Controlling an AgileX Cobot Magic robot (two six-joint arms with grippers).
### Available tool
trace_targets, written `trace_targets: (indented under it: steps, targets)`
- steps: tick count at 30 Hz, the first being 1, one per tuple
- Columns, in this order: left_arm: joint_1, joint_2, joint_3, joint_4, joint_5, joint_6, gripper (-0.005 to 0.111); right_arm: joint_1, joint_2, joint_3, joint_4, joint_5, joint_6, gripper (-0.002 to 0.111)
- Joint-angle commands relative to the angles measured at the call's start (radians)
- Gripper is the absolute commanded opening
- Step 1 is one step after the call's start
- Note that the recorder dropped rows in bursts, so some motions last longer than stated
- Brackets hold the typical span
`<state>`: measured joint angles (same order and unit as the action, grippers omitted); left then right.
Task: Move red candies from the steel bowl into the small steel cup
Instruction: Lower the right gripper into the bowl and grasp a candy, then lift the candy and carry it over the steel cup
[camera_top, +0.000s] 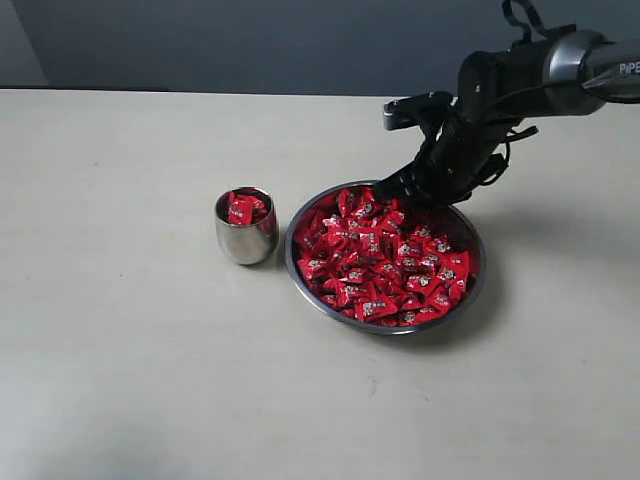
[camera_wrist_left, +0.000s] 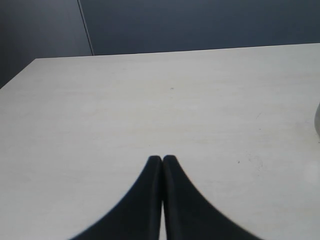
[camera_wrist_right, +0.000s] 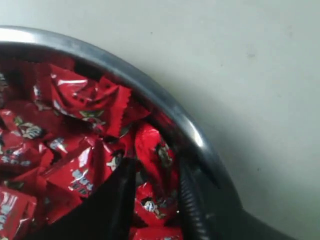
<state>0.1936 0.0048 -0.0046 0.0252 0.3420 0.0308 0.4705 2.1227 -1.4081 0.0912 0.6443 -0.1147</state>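
Left end effector, seen only by its own wrist camera, hangs closed, tips pressed together over bare pale desk. In the exterior view, the small steel cup, egg-sided and mirror-bright, stands apart from the right end effector and just beyond the bowl's opposite rim, with a few red wrappers showing at its mouth. The steel bowl, wide and shallow, lies directly under that end effector, heaped with red candies in crinkled shiny wrappers with silvery print. The right wrist camera shows what the exterior view hides: the two dark fingers sunk into the heap just inside the rim, standing apart with one candy between them. Whether it is pinched cannot be told.
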Motion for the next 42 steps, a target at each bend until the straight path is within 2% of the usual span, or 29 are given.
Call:
trace_targets:
  steps: [1,9,14,34,38,42]
  targets:
    - [-0.007,-0.005,0.005,0.002,-0.008,-0.001,0.0,-0.005,0.013,-0.004,-0.003,-0.004,-0.001,0.03]
    - [-0.007,-0.005,0.005,0.002,-0.008,-0.001,0.0,-0.005,0.015,-0.004,-0.001,-0.01,-0.001,0.027]
    - [-0.007,-0.005,0.005,0.002,-0.008,-0.001,0.0,-0.005,0.015,-0.006,-0.001,-0.01,-0.001,-0.001]
    - [-0.007,-0.005,0.005,0.002,-0.008,-0.001,0.0,0.001,-0.077,-0.102,0.012,0.203,-0.004,-0.001]
    - [-0.007,-0.005,0.005,0.002,-0.008,-0.001,0.0,0.064,-0.139,-0.102,0.084,0.207,-0.04,-0.001]
    - [-0.007,-0.005,0.005,0.002,-0.008,-0.001,0.0,0.179,-0.168,-0.104,0.155,0.157,-0.112,-0.001]
